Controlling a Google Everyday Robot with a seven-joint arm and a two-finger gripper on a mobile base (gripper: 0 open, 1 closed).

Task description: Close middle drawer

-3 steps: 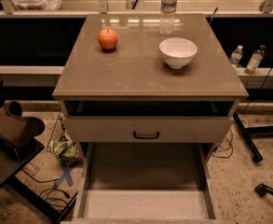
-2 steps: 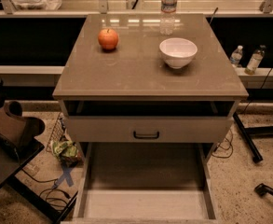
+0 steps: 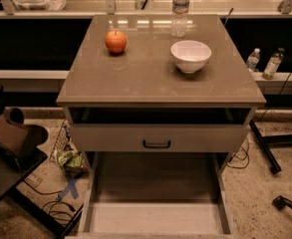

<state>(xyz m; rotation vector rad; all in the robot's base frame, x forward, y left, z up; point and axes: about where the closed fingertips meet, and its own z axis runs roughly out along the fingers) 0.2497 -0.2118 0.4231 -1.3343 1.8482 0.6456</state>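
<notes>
Gripper: out of view; whether it is apart or together cannot be told.
Middle drawer (image 3: 155, 218): pulled far out of the table's front towards the camera, below the handled drawer; its front panel lies along the bottom edge of the view.
Drawer floor: pale and plank-like near the front panel, in shadow further back under the table.
Side walls: thin, running from the table's front legs forward on both sides.
Handled drawer (image 3: 157, 138): flat grey front with a black curved handle, directly under the table top; a dark gap shows between its upper edge and the top.
Table (image 3: 150, 83): brown square top, seen from above and in front.
Apple (image 3: 115, 41): on the table top, back left part.
White bowl (image 3: 191, 55): upright on the table top, back right part, well apart from the apple.
Water bottle (image 3: 180, 9): upright at the table's back edge, behind the bowl.
Green packets (image 3: 71, 159): on the speckled floor just left of the table's front left leg.
Two small bottles (image 3: 262, 62): on a ledge to the right of the table.
Brown object (image 3: 13, 136): on a dark surface well left of the table.
</notes>
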